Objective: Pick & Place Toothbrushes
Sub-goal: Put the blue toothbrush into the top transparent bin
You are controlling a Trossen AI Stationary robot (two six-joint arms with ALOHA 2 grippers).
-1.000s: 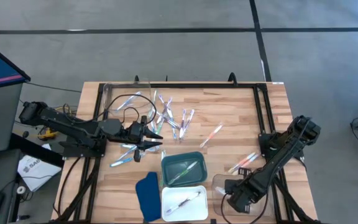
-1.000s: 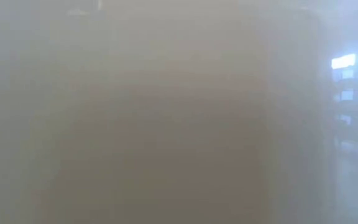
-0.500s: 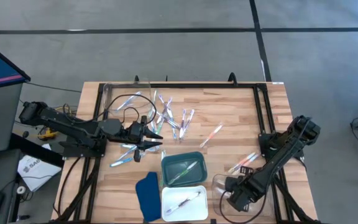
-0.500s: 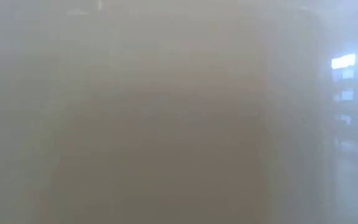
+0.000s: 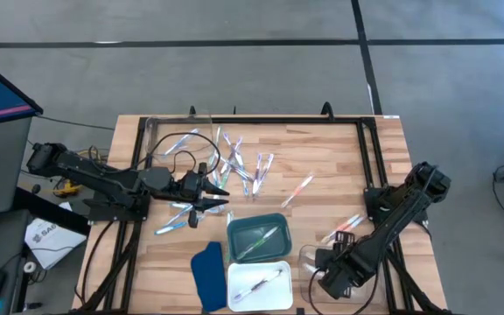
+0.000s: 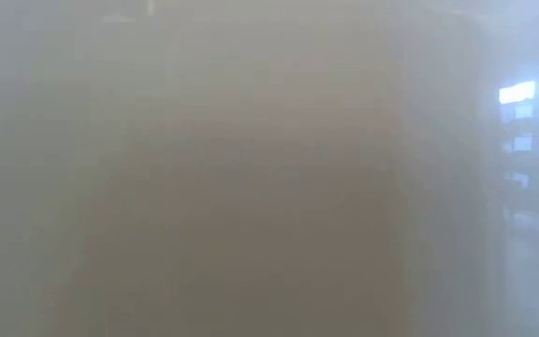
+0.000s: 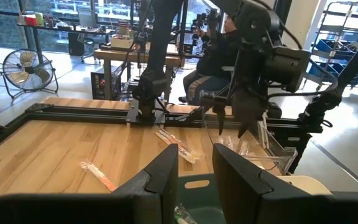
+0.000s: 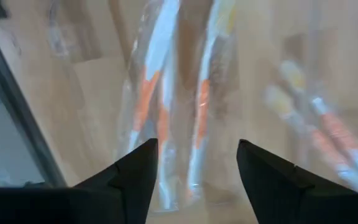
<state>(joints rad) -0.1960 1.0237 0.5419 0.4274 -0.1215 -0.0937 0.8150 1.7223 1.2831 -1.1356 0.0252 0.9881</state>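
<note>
Several toothbrushes (image 5: 239, 164) in clear wrappers lie loose on the wooden table (image 5: 322, 149). One lies in the green tray (image 5: 256, 234) and one in the white tray (image 5: 259, 284). My right gripper (image 8: 197, 146) points down, open, over a clear container (image 5: 307, 256) near the front right. Orange-marked toothbrushes (image 8: 166, 93) lie in that container, under the gap between the fingers. My left gripper (image 7: 196, 168) hovers level at the table's left. It points across the table, and its fingers stand a little apart. The low view shows only pale haze.
A dark blue cloth-like piece (image 5: 206, 276) lies left of the white tray. A second clear container (image 5: 171, 140) stands at the far left. More toothbrushes (image 5: 344, 227) lie beside my right arm. A black frame (image 5: 366, 157) borders the table. A person sits beyond the table.
My right gripper has risen a little above the clear container at the front right. My left arm and the loose toothbrushes have kept still.
</note>
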